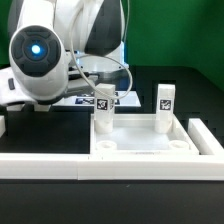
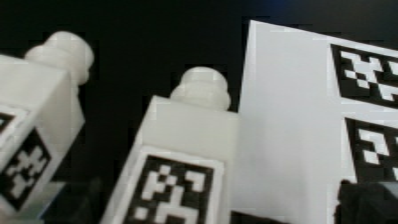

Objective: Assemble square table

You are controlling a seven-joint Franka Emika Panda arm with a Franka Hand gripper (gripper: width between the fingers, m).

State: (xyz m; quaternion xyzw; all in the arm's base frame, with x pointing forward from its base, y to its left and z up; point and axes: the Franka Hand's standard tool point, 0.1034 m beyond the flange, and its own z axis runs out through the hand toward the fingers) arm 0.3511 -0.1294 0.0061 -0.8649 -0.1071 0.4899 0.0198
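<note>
Claw (image 1: 42, 100) spread wide, empty. Centre over leg post (image 1: 102, 112) lying left of square table, descend straight, clamp below the screw tip, clear of other leg post (image 1: 165, 100).

Near the gripper (image 1: 40, 98), a leg post (image 2: 178, 150) and a second leg post (image 2: 36, 120) show blurred in the wrist view, lower ends cut by the picture's edge — their tags visible. The marker board (image 2: 285, 120) beside them runs out of frame. In the exterior view the arm (image 1: 60, 30) hides the gripper's fingers — and is itself cropped above.
</note>
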